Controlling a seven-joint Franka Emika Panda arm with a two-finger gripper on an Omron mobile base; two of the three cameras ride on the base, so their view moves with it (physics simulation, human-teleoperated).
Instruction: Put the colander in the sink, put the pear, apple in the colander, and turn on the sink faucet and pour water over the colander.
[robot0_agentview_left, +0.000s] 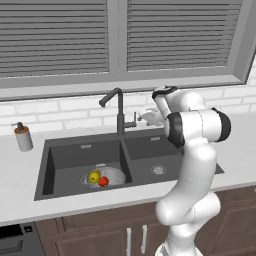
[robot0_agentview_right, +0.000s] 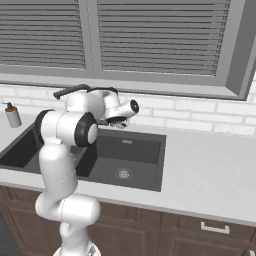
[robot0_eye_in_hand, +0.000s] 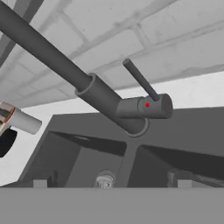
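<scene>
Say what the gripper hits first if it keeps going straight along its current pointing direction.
Most likely the sink faucet: its side lever and valve body sit dead ahead in the hand view, with the white wall tiles behind. The jaws are open; depth to the lever is unclear.

My own arm (robot0_agentview_left: 192, 150) blocks the sink's (robot0_agentview_left: 50, 165) R basin front-right corner in left base view; in right base view the arm covers most of the L basin, so colander/fruit can't be read there.

Faucet (robot0_agentview_right: 70, 90): right base view gives just the spout top over my shoulder; base and lever hidden.

Hand view: faucet (robot0_eye_in_hand: 65, 70) spout runs off the upper-left edge, tip cut off. Soap dispenser (robot0_eye_in_hand: 17, 119) clipped at left edge.

Gripper (robot0_agentview_left: 148, 117) in left base view: pale, small, against white tile; finger gap too small to judge. Right base view: underside in shadow, fingers indistinct.

Colander (robot0_agentview_left: 106, 176): holes, handles too small to resolve; pear (robot0_agentview_left: 94, 176) and apple (robot0_agentview_left: 103, 181) are colour blobs, contact w/ each other unclear.
</scene>
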